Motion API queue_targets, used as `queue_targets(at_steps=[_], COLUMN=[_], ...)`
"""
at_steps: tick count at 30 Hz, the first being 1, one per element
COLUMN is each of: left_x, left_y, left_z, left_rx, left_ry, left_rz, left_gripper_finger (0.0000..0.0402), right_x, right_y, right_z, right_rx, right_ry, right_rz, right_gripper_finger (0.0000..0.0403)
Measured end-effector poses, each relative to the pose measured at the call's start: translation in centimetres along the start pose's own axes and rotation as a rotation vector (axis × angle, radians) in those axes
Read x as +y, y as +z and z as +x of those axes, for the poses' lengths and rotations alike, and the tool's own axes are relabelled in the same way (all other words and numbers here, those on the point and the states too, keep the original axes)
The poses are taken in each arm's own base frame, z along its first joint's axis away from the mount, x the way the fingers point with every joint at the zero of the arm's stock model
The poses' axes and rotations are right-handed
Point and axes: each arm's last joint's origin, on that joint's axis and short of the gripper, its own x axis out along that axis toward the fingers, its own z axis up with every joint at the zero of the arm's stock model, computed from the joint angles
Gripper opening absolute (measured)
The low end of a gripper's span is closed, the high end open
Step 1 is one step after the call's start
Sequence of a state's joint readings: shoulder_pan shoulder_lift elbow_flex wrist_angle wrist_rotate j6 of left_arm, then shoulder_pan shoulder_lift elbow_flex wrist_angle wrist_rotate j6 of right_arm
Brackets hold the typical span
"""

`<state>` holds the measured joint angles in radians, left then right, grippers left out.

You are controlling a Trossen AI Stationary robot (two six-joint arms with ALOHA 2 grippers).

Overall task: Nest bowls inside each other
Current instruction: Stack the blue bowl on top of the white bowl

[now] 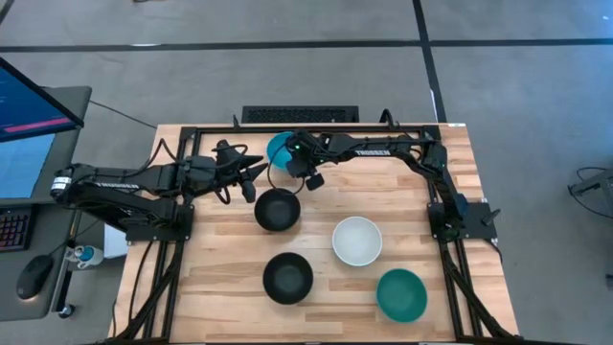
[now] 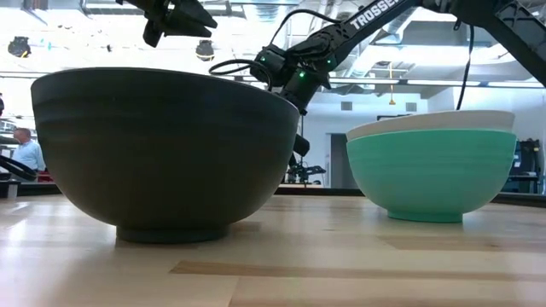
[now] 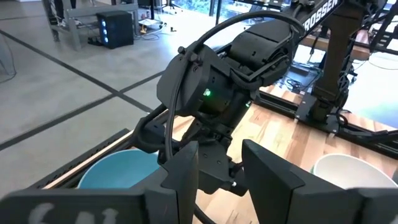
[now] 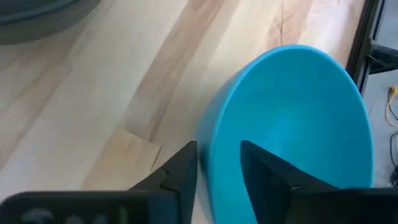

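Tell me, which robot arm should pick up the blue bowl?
The right one, probably. The right gripper already has its fingers on either side of the blue bowl's rim, one inside and one outside. The left gripper hangs open beside it, nearer the black bowl.

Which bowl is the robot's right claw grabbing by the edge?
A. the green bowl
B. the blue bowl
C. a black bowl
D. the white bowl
B. In the right wrist view the right gripper has one finger inside and one outside the rim of the blue bowl; from above, that arm reaches the blue bowl at the table's far edge, away from the white bowl, green bowl and black bowls.
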<state>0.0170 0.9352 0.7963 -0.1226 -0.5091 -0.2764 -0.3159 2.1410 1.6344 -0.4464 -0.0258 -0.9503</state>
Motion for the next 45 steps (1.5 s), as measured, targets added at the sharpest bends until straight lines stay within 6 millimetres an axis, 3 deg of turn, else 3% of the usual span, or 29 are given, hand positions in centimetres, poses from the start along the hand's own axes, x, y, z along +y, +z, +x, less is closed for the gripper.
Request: queue_targets(at_steps=[14,29,38,45], left_x=[0.0,0.0,0.0,0.0], left_y=[0.1,0.1,0.1,0.1], left_z=[0.0,0.0,0.0,-0.2], left_rx=[-0.007,-0.006,-0.005,-0.01], left_ry=[-0.004,-0.003,-0.003,-0.003], left_rz=[-0.015,-0.03,-0.03,-0.031], left_gripper_finger=[0.0115,0.0115,0.0115,0.0115], right_x=[0.3,0.9,2.0,1.8], right_y=[-0.2,0.0,2.4,2.5], right_z=[0.0,-0.5,-2.8,-5.7], right_rx=[0.015,0.054,0.051,0.062], right_ry=[0.031,0.066,0.055,0.054], right_rz=[0.087,0.239,0.152,0.191], right_gripper_finger=[0.0013,0.0011,0.0011,0.0011])
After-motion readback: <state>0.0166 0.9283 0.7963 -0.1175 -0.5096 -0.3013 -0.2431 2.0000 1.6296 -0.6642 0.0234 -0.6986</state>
